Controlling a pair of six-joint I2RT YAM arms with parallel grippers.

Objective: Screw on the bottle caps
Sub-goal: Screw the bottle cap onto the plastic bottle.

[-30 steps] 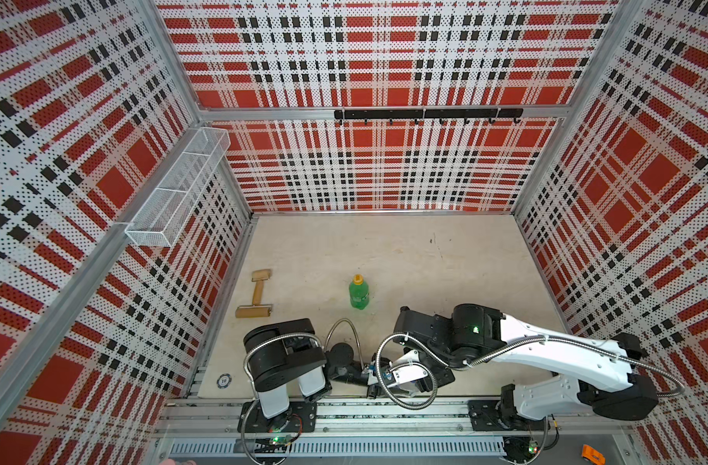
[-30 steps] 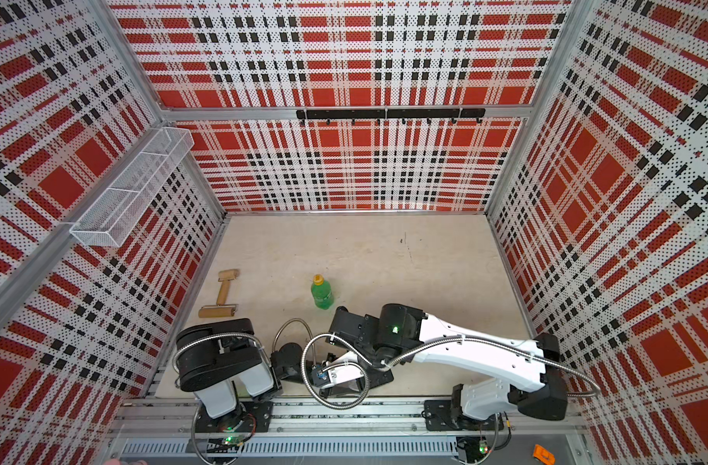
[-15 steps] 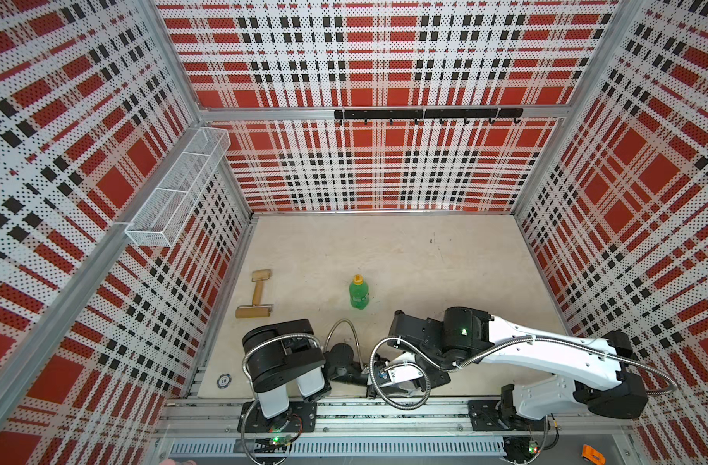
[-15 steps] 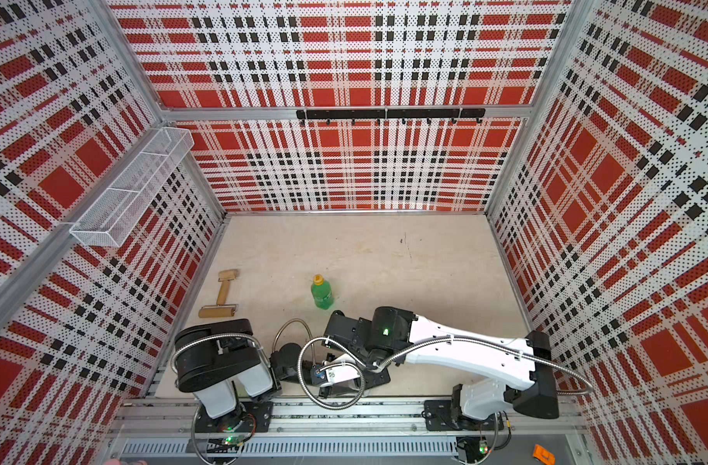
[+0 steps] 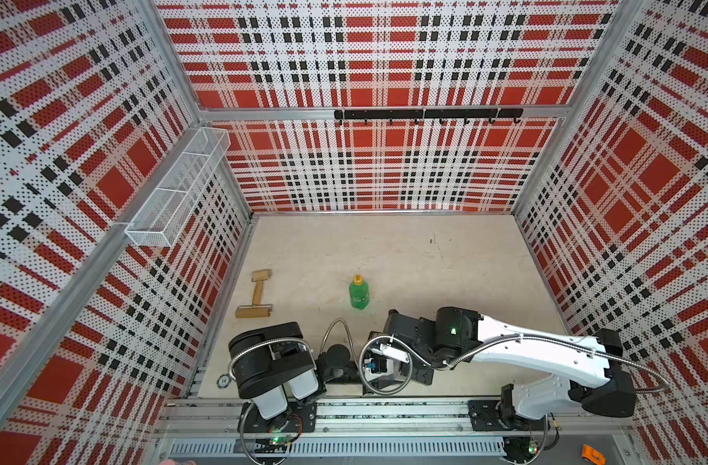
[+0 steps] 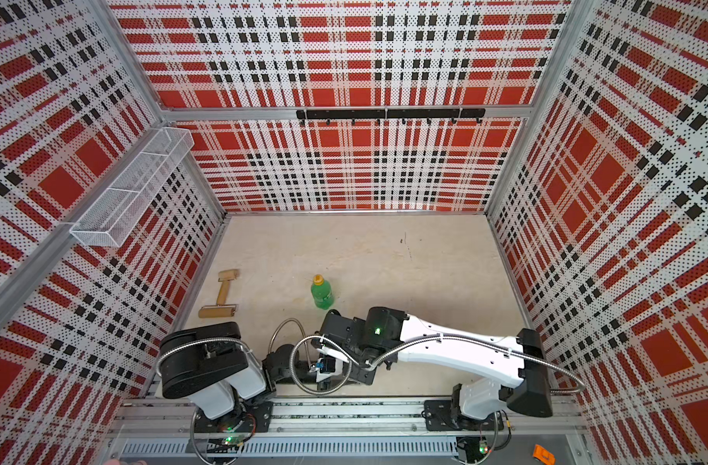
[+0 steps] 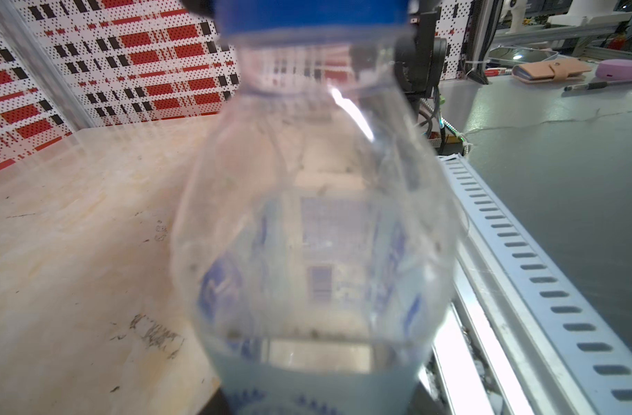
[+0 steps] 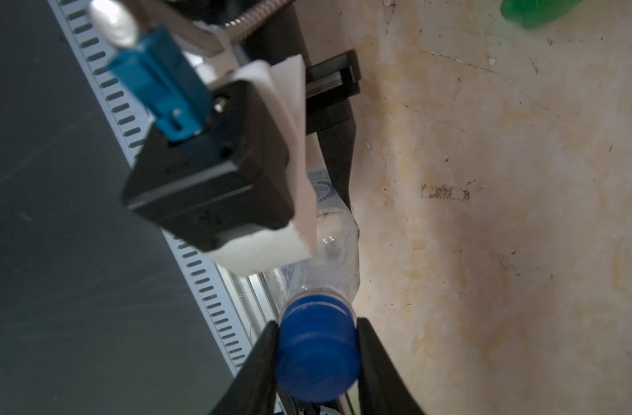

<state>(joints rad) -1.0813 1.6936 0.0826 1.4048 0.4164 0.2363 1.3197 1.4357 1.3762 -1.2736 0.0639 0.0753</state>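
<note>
Near the front of the counter [image 5: 425, 261], my left claw [image 8: 325, 190] clenches the clear bottle [image 7: 314, 233] while my right claw [image 8: 316, 325] pinches the blue cap [image 8: 316, 359] seated on its neck. I should twist squarely along the neck's axis, holding the bottle steady to avoid cross-threading.

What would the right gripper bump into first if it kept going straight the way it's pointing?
The blue cap. The fingers of the right gripper sit on both sides of it, touching. Behind comes the clear bottle that the cap sits on, probably next.
</note>
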